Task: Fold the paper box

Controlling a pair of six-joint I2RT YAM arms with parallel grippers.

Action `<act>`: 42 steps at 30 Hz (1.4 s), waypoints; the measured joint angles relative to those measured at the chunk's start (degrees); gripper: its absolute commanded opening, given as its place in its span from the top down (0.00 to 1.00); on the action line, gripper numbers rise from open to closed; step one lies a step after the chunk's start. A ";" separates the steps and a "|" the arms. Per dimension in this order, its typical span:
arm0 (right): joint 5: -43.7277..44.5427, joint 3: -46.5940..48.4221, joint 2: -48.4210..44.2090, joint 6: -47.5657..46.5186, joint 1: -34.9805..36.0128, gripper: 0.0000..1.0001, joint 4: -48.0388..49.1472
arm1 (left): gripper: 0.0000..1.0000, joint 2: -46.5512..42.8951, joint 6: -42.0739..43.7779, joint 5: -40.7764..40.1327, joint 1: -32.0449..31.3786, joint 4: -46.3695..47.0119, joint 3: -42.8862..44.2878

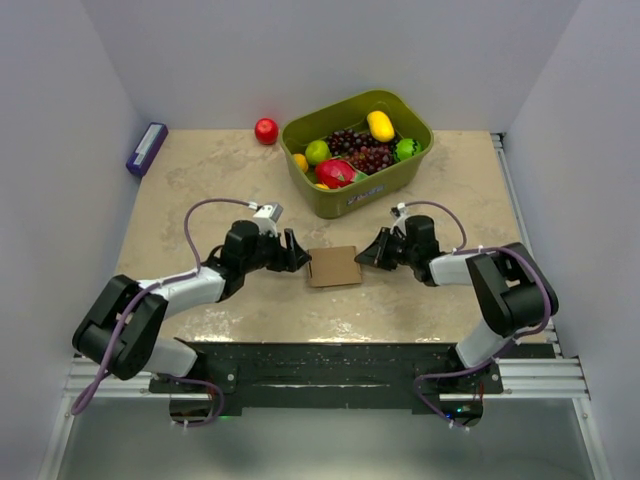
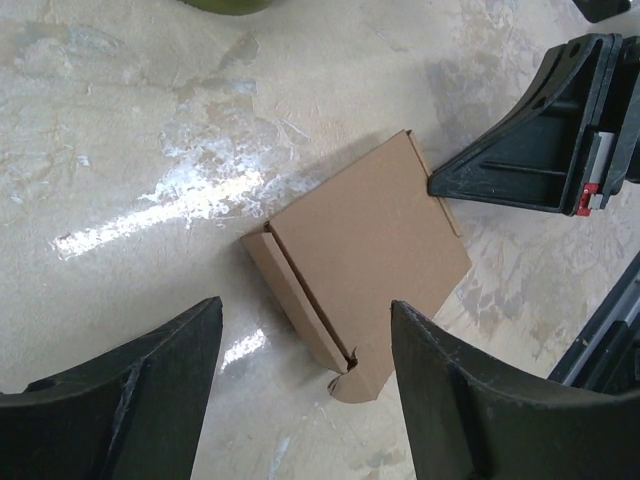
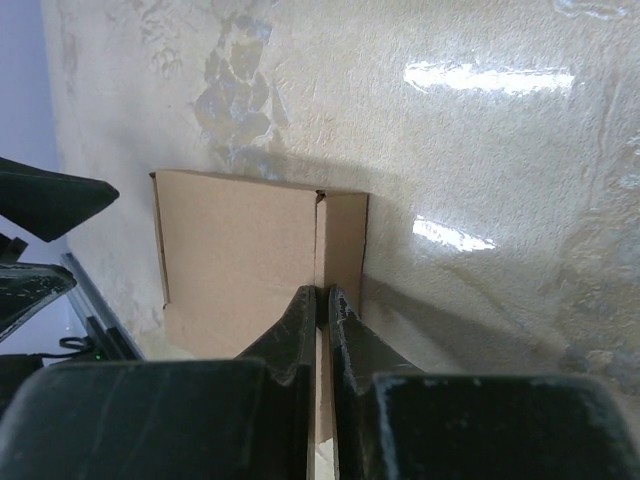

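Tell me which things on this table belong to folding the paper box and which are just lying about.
Part of the job:
- paper box
- right pincer, shut on the box's edge
- left pincer, open beside the box

Just lying about:
- green bin holding fruit
- red apple
- purple box
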 measured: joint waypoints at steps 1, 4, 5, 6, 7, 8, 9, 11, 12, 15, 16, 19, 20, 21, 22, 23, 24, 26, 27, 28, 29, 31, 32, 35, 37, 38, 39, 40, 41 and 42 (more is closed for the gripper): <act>-0.79 -0.24 0.31 0.24 -0.39 1.00 0.79 | 0.27 0.04 -0.11 0.15 0.00 0.07 -0.09; -2.25 -0.68 0.98 0.68 -1.22 1.00 2.25 | 0.27 0.94 -1.03 1.07 0.00 1.16 -0.22; -2.58 -0.74 1.16 0.74 -1.40 1.00 2.58 | 0.27 1.49 -1.36 1.46 0.00 1.64 -0.22; -2.80 -0.81 1.27 0.81 -1.53 1.00 2.82 | 0.27 2.10 -1.62 1.77 0.00 2.16 -0.22; -2.97 -0.83 1.31 0.83 -1.62 1.00 2.93 | 0.27 2.78 -1.97 2.14 0.00 2.71 -0.22; -3.10 -0.85 1.36 0.83 -1.70 1.00 2.97 | 0.27 3.48 -2.51 2.56 0.00 3.32 -0.31; -3.21 -0.87 1.38 0.83 -1.79 1.00 2.99 | 0.28 4.17 -2.89 2.95 0.00 4.15 -0.44; -3.50 -0.96 1.42 0.83 -2.01 1.00 3.15 | 0.28 5.57 -3.61 3.58 0.00 5.51 -0.83; -3.67 -1.01 1.49 0.83 -2.14 1.00 3.21 | 0.28 6.51 -4.20 4.00 0.00 6.43 -0.96; -4.13 -1.05 1.79 0.87 -2.38 1.00 3.61 | 0.30 10.01 -6.40 5.40 0.00 9.60 -1.29; -4.37 -1.05 1.99 0.92 -2.47 1.00 3.82 | 0.30 11.21 -7.30 6.03 0.00 11.06 -1.46; -4.92 -1.07 2.29 1.01 -2.69 1.00 4.24 | 0.31 14.38 -10.14 7.76 -0.02 15.30 -2.03; -5.14 -1.09 2.40 1.03 -2.75 1.00 4.42 | 0.31 15.21 -10.93 8.33 -0.02 16.90 -2.12; -5.20 -1.09 2.43 1.05 -2.80 1.00 4.48 | 0.31 15.85 -11.74 8.59 -0.09 18.21 -2.12; -5.22 -1.14 2.43 1.05 -2.84 1.00 4.52 | 0.32 16.44 -12.52 8.83 -0.26 19.43 -2.12; -5.22 -1.18 2.43 1.05 -2.84 1.00 4.63 | 0.33 16.96 -13.16 8.94 -0.42 20.57 -2.12; -5.22 -1.20 2.47 1.03 -2.84 1.00 4.74 | 0.34 17.40 -13.77 9.01 -0.66 21.51 -2.10; -5.40 -1.20 2.64 1.03 -2.84 1.00 4.98 | 0.38 18.51 -14.93 9.20 -1.27 23.41 -1.99; -5.57 -1.20 2.80 1.03 -2.86 1.00 5.18 | 0.40 19.30 -15.50 9.35 -1.73 24.35 -1.77; -5.64 -1.20 2.86 1.03 -2.91 1.00 5.31 | 0.43 20.11 -16.11 9.44 -2.14 25.18 -1.51; -5.68 -1.20 2.89 1.03 -2.99 1.00 5.33 | 0.45 20.92 -16.59 9.51 -2.47 25.88 -1.31; -5.77 -1.20 2.93 1.01 -3.10 1.00 5.35 | 0.51 22.23 -17.75 9.68 -2.97 27.10 -1.09; -5.77 -1.20 2.97 0.96 -3.13 1.00 5.35 | 0.54 22.69 -18.23 9.77 -3.06 27.65 -1.05; -5.77 -1.20 2.95 0.66 -3.21 0.97 5.31 | 0.64 23.15 -20.50 9.81 -3.02 29.62 -1.03; -5.75 -1.20 2.93 0.55 -3.34 0.89 5.20 | 0.71 23.17 -22.12 9.51 -3.02 30.88 -0.79; -5.75 -1.20 2.84 0.48 -3.45 0.86 5.07 | 0.73 23.17 -22.86 9.29 -3.04 31.26 -0.59; -5.66 -1.20 2.78 0.37 -3.48 0.81 5.01 | 0.75 23.21 -23.32 9.25 -3.06 31.67 -0.50; -5.51 -1.22 2.62 0.17 -3.50 0.71 4.81 | 0.79 23.26 -23.80 9.14 -3.13 32.13 -0.50; -5.09 -1.25 2.29 -0.09 -3.48 0.66 4.44 | 0.82 23.37 -24.33 8.98 -3.17 32.54 -0.50; -4.52 -1.27 1.86 -0.63 -3.48 0.61 3.78 | 0.85 23.50 -25.03 8.92 -3.21 33.11 -0.50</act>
